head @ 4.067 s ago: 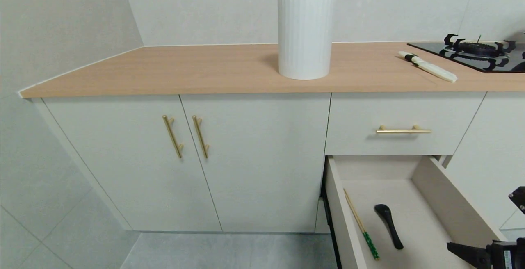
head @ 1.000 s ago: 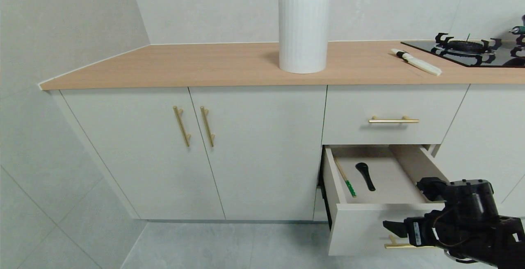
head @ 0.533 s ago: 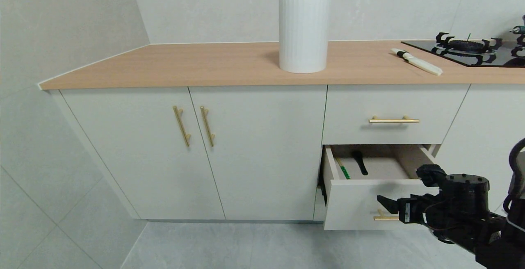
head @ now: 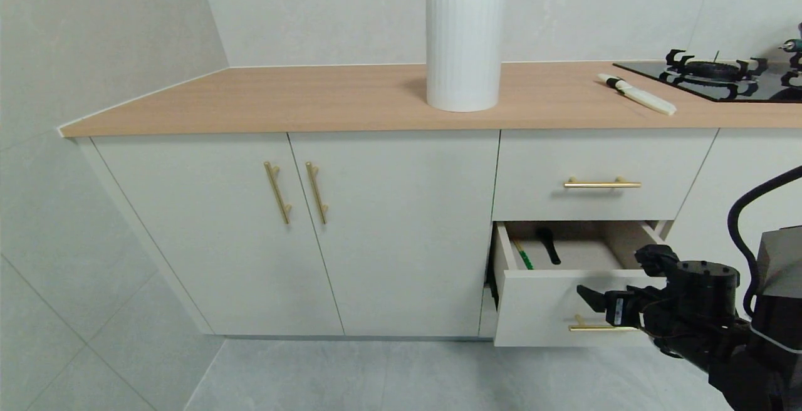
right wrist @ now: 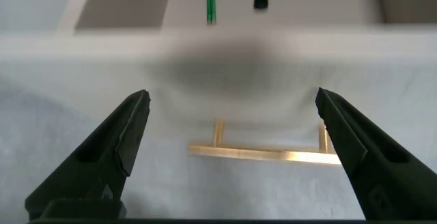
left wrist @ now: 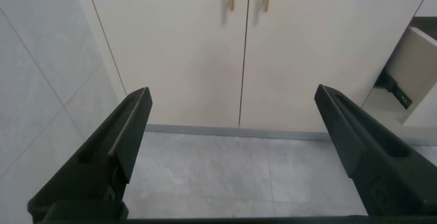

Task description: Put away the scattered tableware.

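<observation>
1. Down at lower right of the head view: right gripper (head: 617, 280) released, jaws spread, just before the gold handle (head: 592, 327) of the partly open drawer (head: 539, 304).
2. Inside the drawer: green-tipped chopsticks (head: 522, 254) beside black spoon (head: 548, 245).
3. Left gripper (left wrist: 232, 98) likewise released, facing cabinet doors (left wrist: 307, 53).
4. Upper right, on the countertop (head: 282, 98): white utensil (head: 636, 94).
</observation>
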`<state>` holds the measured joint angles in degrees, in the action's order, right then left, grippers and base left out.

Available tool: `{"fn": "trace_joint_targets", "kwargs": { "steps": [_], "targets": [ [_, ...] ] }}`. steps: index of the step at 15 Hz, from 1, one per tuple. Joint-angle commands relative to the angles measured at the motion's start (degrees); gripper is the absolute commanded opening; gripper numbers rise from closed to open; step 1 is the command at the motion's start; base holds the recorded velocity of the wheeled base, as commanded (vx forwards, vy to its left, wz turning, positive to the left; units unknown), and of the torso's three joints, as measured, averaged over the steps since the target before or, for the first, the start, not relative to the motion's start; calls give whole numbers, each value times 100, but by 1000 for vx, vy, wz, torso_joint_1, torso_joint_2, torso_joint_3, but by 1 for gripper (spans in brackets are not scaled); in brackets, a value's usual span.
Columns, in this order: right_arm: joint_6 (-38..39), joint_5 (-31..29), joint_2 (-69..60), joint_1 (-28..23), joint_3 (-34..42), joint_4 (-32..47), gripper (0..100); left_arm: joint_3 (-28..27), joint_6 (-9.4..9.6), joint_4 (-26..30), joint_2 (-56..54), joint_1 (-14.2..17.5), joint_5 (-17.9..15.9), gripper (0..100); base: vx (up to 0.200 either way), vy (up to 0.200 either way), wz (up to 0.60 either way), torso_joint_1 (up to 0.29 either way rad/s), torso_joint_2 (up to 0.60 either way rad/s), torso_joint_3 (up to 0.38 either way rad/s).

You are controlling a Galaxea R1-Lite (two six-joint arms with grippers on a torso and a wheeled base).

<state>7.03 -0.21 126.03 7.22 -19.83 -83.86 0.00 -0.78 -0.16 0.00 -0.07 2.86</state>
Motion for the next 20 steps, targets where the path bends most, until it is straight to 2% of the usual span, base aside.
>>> {"fn": "trace_joint_targets", "kwargs": {
  "steps": [1,7,10,15,20],
  "targets": [
    [-44,-14,185,-45,-214,-8,100,0,-1,-2,0,-1,4,100,0,0,0,0,0,0],
    [-361,-111,414,-115,-741,-8,100,0,-1,-2,0,-1,4,100,0,0,0,0,0,0],
    [-589,-410,651,-115,-996,-8,100,0,-1,-2,0,-1,4,100,0,0,0,0,0,0],
    [-616,-726,880,-106,-1506,19,100,0,-1,-2,0,-1,4,100,0,0,0,0,0,0],
    [-616,-735,1020,-150,-2042,151,100,0,-1,-2,0,-1,4,100,0,0,0,0,0,0]
  ]
}}
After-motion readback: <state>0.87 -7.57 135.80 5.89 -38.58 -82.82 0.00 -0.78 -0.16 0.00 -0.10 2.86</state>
